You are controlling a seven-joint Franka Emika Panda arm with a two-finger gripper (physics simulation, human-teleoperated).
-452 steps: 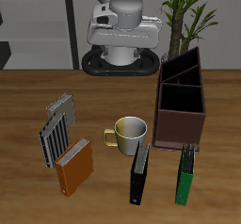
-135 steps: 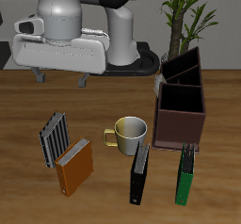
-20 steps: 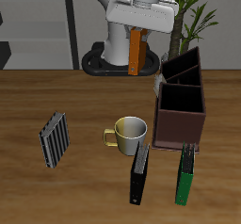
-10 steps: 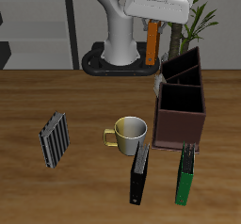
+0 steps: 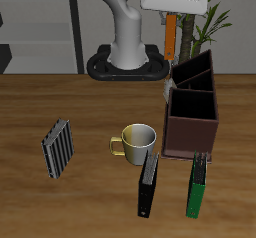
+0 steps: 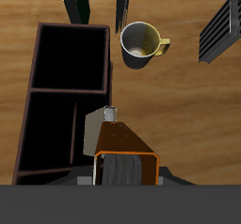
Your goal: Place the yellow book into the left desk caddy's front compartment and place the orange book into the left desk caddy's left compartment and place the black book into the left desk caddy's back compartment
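The thick orange-brown hardback book point(image 5: 171, 29), bearing no readable writing, hangs upright, clamped in the robot's two-finger gripper point(image 5: 171, 14) above the back end of the tall dark-brown partitioned desk caddy point(image 5: 192, 117). The slim black book point(image 5: 148, 182) lies on the wooden table point(image 5: 90, 112) near its front edge, beside a slim green book point(image 5: 198, 186). A pale mug point(image 5: 135, 140) stands just behind the black book, and a black-and-white striped book point(image 5: 58, 147) stands well apart.

A pale olive ceramic mug point(image 5: 137, 140) stands upright on the brown wooden table point(image 5: 60, 102), handle pointing sideways. A black-and-white striped book point(image 5: 58, 147) stands upright well apart from it. A slim green book point(image 5: 198, 186) lies near the table's front edge. A leafy potted plant point(image 5: 205, 12) stands behind the table.
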